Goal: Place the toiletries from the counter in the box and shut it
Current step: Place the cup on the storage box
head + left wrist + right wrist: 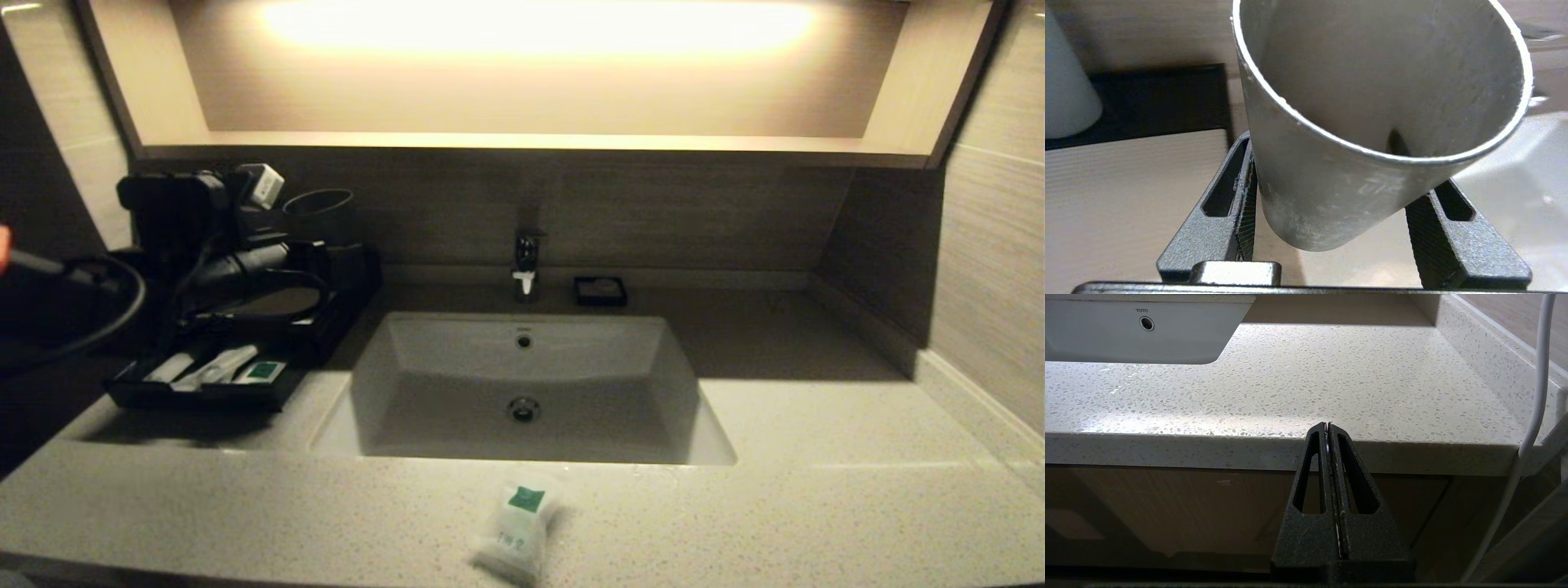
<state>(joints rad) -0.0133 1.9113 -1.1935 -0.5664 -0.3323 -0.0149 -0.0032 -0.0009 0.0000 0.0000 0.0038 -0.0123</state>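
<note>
I am clamping the left gripper on the tilted grey metal tumbler above the black drawer box, perhaps clearing it, while the right gripper, jaws pressed together, is idling above the speckled stone counter.

Left hand raised, fingers spread; right hand low, fingers pressed together

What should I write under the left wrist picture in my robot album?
Left gripper straddling a tilted metal cup, fingers on either side, above the box's pale top.
</note>
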